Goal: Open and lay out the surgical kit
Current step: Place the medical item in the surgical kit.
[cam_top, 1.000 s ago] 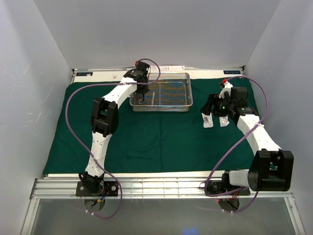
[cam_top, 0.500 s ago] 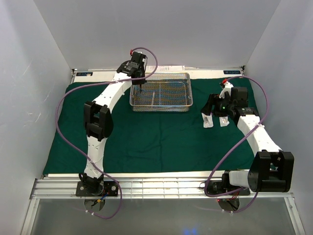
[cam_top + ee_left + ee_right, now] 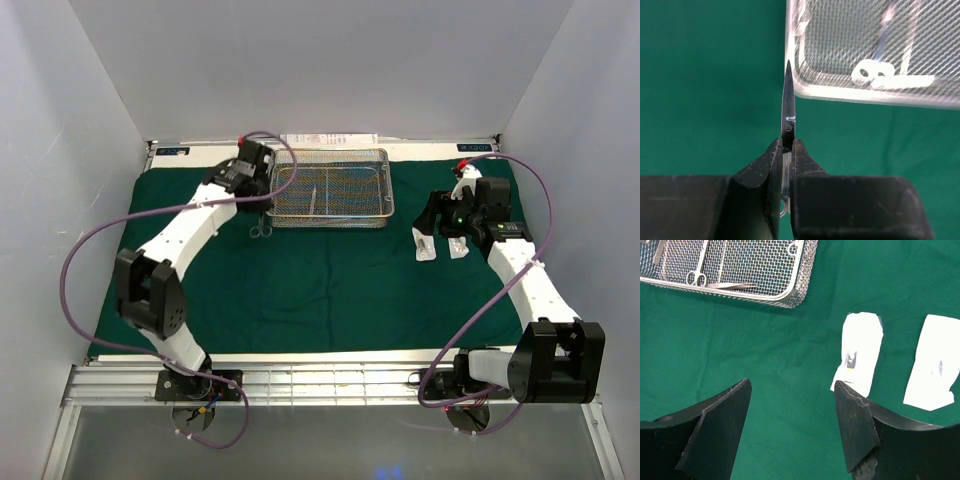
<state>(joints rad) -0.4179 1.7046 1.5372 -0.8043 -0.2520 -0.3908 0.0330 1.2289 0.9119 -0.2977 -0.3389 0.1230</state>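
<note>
Top view: dark green cloth wrap (image 3: 300, 290) lies spread flat, covering the table nearly wall to wall. The rectangular silver wire-mesh tray (image 3: 330, 219) sits at the far centre, its long side parallel to the back edge. Left gripper (image 3: 261, 207) is just off the tray's near-left corner, with small steel scissors (image 3: 261, 231) hanging from it, rings down, over bare cloth. Can't tell if they touch the cloth. Right gripper (image 3: 444, 225) is over the right side, well apart from the tray. Two small white packets (image 3: 424, 250) lie below it. The near half of the cloth between the arms is open.

Left wrist: left gripper (image 3: 785, 150) is pinched on the scissors (image 3: 788, 107), blades together, tip close to the tray's rim (image 3: 840, 95). Open cloth (image 3: 705, 90) to one side.

Right wrist: right gripper (image 3: 792, 385) is spread wide, nothing between the fingers. Packets (image 3: 858, 350) are side by side, apart, flat on the cloth. Tray corner (image 3: 790, 295) is well apart from them and holds second scissors (image 3: 699, 270) and thin tweezers (image 3: 730, 286).
</note>
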